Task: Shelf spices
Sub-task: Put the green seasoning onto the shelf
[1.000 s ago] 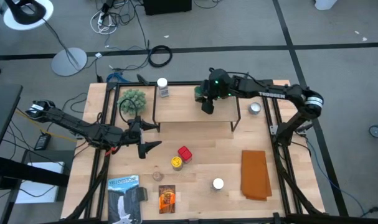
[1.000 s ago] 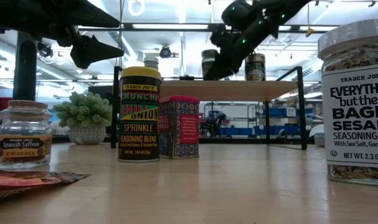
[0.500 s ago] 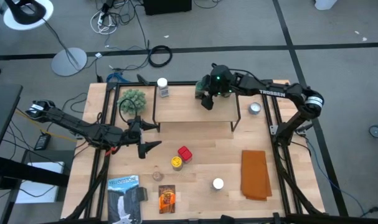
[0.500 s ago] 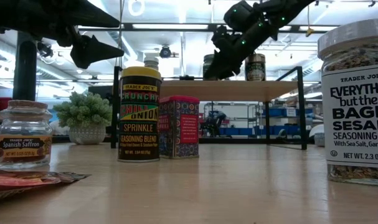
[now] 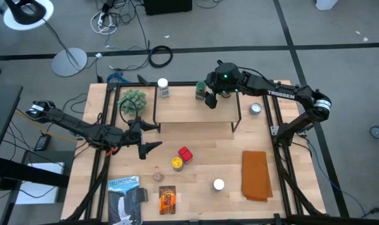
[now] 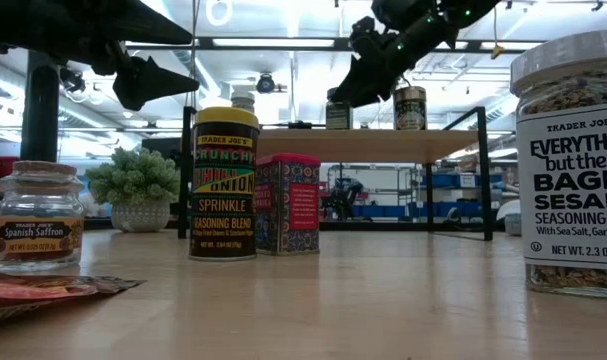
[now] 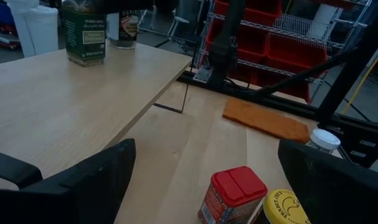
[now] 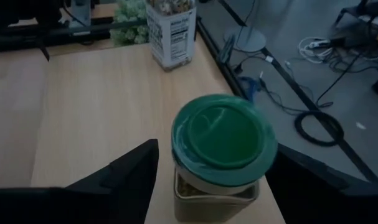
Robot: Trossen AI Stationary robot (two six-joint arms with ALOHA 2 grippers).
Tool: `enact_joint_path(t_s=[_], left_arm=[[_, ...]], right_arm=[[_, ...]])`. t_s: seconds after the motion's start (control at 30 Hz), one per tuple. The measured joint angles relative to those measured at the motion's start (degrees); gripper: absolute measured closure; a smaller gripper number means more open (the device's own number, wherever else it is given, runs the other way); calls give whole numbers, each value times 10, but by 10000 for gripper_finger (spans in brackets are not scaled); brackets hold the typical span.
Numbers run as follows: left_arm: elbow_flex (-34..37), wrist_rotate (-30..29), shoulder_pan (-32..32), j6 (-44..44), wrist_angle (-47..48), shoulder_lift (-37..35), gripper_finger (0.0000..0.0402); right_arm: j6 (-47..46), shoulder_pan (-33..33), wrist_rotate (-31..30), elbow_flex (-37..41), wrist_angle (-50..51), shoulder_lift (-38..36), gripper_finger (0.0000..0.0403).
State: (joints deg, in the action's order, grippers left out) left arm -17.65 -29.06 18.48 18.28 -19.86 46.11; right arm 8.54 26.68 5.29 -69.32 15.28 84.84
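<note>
Overhead, you are seeing the right end effector (image 5: 209, 99) hovering over the low wooden-topped shelf on black legs (image 5: 177, 107), fingers apart, just beside the green-lidded glass jar (image 5: 201, 92) that is standing on the shelf board, not gripped. A white-lidded jar (image 5: 163, 87) is standing at the shelf's far left corner, and a silver-lidded jar (image 5: 256, 109) is sitting right of the shelf on the wooden surface (image 5: 201, 181). The left end effector (image 5: 153, 136) is waiting with fingers wide apart, left of the red spice box (image 5: 185, 154) and yellow-lidded tin (image 5: 176, 163). An orange-brown spice packet (image 5: 167, 199) is lying near the front edge.

From surface level, you are looking past a tan-lidded saffron jar (image 6: 35, 217); the right arm is hanging above the green-lidded jar on the shelf.

Through the left wrist camera, the red box and yellow lid are showing between open fingers (image 7: 89, 180).

Through the right wrist camera, the green lid is sitting between spread fingers (image 8: 123, 171), neither visibly touching it.
</note>
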Motion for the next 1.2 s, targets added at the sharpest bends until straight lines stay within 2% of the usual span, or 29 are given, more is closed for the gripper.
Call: enact_joint_path(t_s=[0.23,0.6,0.83,1.2], left_arm=[[0,0,0,0,0,0,3],[0,0,0,0,0,0,3],[0,8,0,0,0,0,3],[0,8,0,0,0,0,3]], right_arm=[[1,0,-8,0,-1,-7,139],[0,0,6,0,-15,-6,201],[0,0,8,0,3,-13,192],[11,8,-12,0,47,-64,193]])
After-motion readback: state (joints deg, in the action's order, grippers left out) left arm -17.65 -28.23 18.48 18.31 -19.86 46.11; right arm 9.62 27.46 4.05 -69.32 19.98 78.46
